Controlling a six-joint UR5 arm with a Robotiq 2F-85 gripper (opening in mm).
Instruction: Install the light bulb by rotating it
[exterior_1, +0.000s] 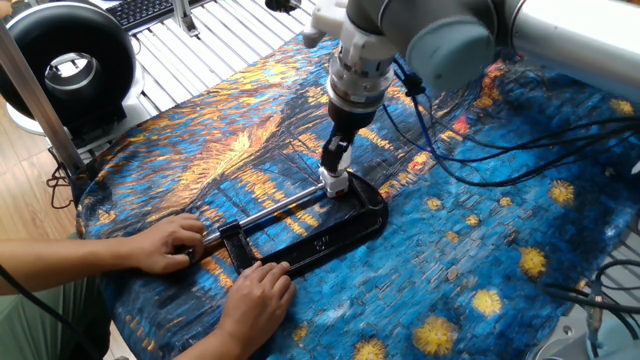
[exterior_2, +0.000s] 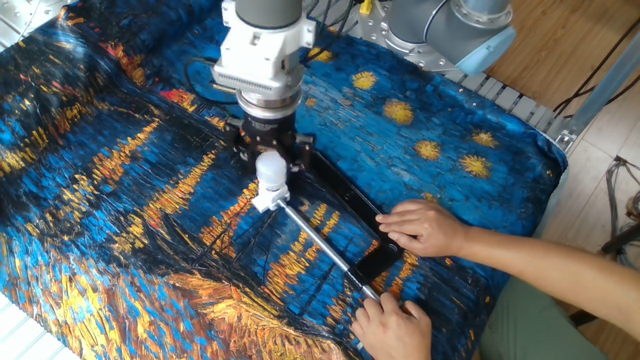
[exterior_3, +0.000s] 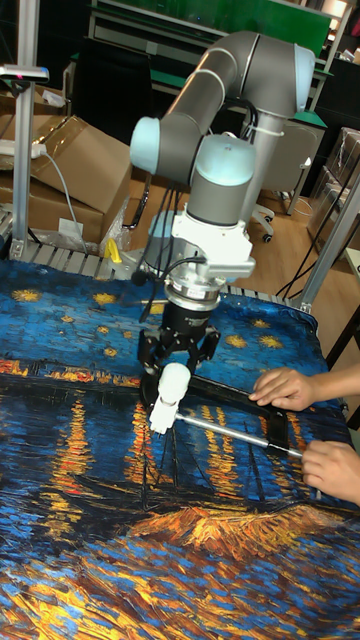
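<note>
Your gripper (exterior_2: 268, 158) fingers (exterior_3: 150, 350) grasp the light bulb (exterior_2: 270, 168), upright on its white socket block (exterior_2: 268, 199), while two hands (exterior_2: 426, 226) steady the black clamp (exterior_1: 335, 232).

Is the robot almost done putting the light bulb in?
Partway, as far as the pictures show. Done: the bulb already stands upright on its white socket, which sits in a black clamp that a person's hands steady. In hand: the gripper sits around the bulb's top, seemingly to turn it. Left: finish twisting and let go. How tight it is cannot be seen.
</note>
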